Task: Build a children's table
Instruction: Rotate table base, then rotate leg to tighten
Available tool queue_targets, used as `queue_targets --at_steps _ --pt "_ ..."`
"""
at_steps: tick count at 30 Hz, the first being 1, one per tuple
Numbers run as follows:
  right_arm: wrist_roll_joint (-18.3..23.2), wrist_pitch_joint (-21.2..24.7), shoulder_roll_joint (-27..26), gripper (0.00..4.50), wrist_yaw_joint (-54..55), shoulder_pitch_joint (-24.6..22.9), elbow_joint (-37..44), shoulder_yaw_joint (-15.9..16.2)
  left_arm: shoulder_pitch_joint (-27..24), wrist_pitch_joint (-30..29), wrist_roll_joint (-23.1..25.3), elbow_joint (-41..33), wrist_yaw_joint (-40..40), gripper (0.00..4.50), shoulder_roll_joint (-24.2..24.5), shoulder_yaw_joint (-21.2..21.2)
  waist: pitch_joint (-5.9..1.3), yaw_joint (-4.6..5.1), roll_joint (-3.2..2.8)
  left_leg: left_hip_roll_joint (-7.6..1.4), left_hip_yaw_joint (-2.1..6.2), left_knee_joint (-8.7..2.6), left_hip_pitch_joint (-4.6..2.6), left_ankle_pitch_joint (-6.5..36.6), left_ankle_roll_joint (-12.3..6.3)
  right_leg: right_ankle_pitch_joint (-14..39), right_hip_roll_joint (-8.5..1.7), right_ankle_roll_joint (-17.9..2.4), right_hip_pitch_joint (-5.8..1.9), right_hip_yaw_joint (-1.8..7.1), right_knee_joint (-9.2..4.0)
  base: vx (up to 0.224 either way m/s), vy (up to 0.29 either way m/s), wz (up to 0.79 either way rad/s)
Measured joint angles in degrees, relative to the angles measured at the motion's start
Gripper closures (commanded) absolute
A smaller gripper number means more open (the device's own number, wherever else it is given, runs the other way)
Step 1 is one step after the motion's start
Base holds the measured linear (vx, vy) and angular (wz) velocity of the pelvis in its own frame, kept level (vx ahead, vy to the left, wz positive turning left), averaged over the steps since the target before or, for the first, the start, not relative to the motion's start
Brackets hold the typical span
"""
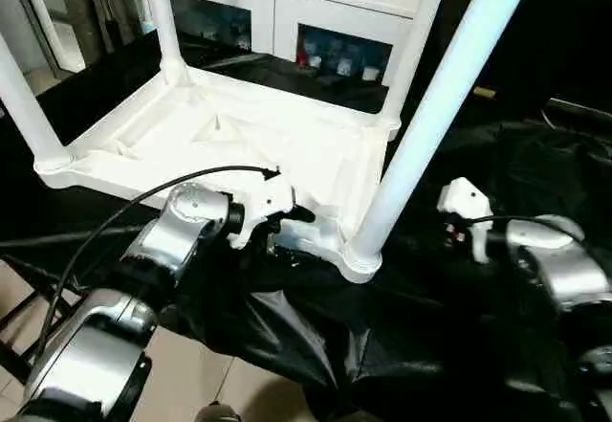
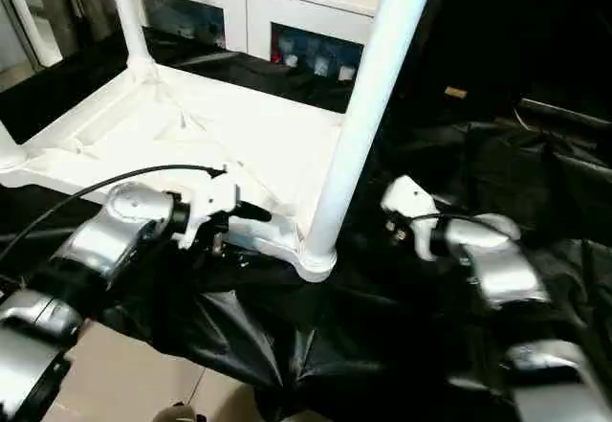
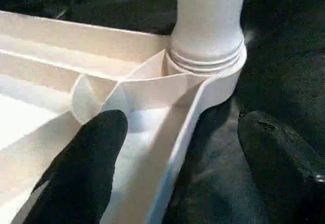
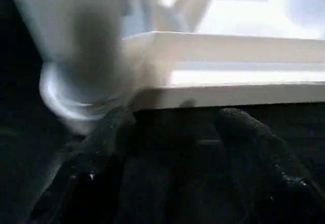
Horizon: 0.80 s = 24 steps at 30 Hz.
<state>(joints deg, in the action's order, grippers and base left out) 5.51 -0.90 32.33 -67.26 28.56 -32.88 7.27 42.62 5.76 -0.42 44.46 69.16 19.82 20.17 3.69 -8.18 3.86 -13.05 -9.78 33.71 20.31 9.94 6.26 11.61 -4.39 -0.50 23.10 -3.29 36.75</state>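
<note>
You are looking at crumpled black plastic sheeting (image 1: 316, 336) covering the work surface. Behind it stands a white cabinet with glass doors (image 1: 287, 11), small items visible inside. Pale tiled floor (image 1: 206, 384) shows below the sheeting's near edge.

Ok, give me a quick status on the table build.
Left gripper open, straddling the tabletop rim by the near leg. Right gripper open, clear of it. All four legs standing in their sockets. Nothing in the way.

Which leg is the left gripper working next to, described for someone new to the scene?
The white tabletop lies upside down on black cloth. Of its upright legs, it is the leg in the corner nearest the camera, beside the left gripper, looming largest.
</note>
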Motion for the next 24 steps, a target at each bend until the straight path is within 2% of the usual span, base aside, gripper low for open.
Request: queue_targets --at_steps 6,9,14,15,19,20,24 --pt "1.96 8.26 4.95 1.50 -6.07 -2.70 10.05 1.10 4.80 2.89 1.54 9.53 0.60 1.22 -3.04 0.65 -0.01 -0.57 -0.12 -0.01 0.03 0.05 0.00 0.00 0.00 0.00 0.00 0.00 -0.02 -0.01 0.01 0.000 0.000 0.00" --pt "2.99 10.86 5.64 1.50 -7.01 -4.32 13.30 1.20 5.79 3.08 1.89 12.43 2.03 1.46 -3.85 0.64 -0.03 -0.67 -0.19 -0.01 0.03 0.05 -0.02 0.01 -0.01 0.00 0.00 0.00 -0.04 -0.01 0.01 0.000 0.000 0.00" --pt "2.99 12.37 5.75 1.50 -7.04 -4.76 14.90 1.70 6.75 1.98 2.80 15.63 3.12 1.79 -4.58 1.11 -0.02 -0.83 -0.29 -0.01 0.05 0.05 -0.03 0.01 -0.01 0.00 0.00 -0.01 -0.04 -0.02 0.03 0.000 0.000 0.00" --pt "2.99 12.98 5.78 1.50 -7.03 -5.07 15.31 1.76 7.51 2.00 3.42 16.52 3.08 2.02 -4.60 1.21 -0.02 -0.96 -0.30 -0.01 0.05 0.05 -0.02 0.01 -0.01 0.00 0.00 -0.01 -0.04 -0.02 0.02 0.000 0.000 0.00" --pt "2.99 14.65 5.90 1.50 -6.92 -6.16 17.00 2.28 9.68 2.11 5.69 19.80 2.24 2.12 -4.85 2.16 -0.04 -1.32 -0.41 0.00 0.05 0.05 -0.01 0.01 -0.01 0.00 -0.02 -0.01 -0.04 -0.02 -0.01 0.000 0.000 0.00" --pt "3.00 14.94 5.96 1.50 -6.89 -6.16 17.20 2.28 9.83 2.03 5.88 20.31 2.03 2.38 -5.06 2.20 -0.06 -1.38 -0.44 0.01 0.05 0.05 -0.01 0.02 -0.02 0.00 -0.02 -0.01 -0.04 -0.02 -0.01 0.000 0.000 0.00" --pt "3.15 16.47 6.03 1.50 -6.79 -6.28 18.85 2.28 11.31 -2.51 5.93 21.63 2.42 2.57 -5.98 2.09 -0.06 -1.48 -0.48 0.00 0.06 0.04 -0.01 0.02 -0.01 0.00 -0.02 -0.01 -0.04 -0.03 -0.01 0.000 0.000 0.00"
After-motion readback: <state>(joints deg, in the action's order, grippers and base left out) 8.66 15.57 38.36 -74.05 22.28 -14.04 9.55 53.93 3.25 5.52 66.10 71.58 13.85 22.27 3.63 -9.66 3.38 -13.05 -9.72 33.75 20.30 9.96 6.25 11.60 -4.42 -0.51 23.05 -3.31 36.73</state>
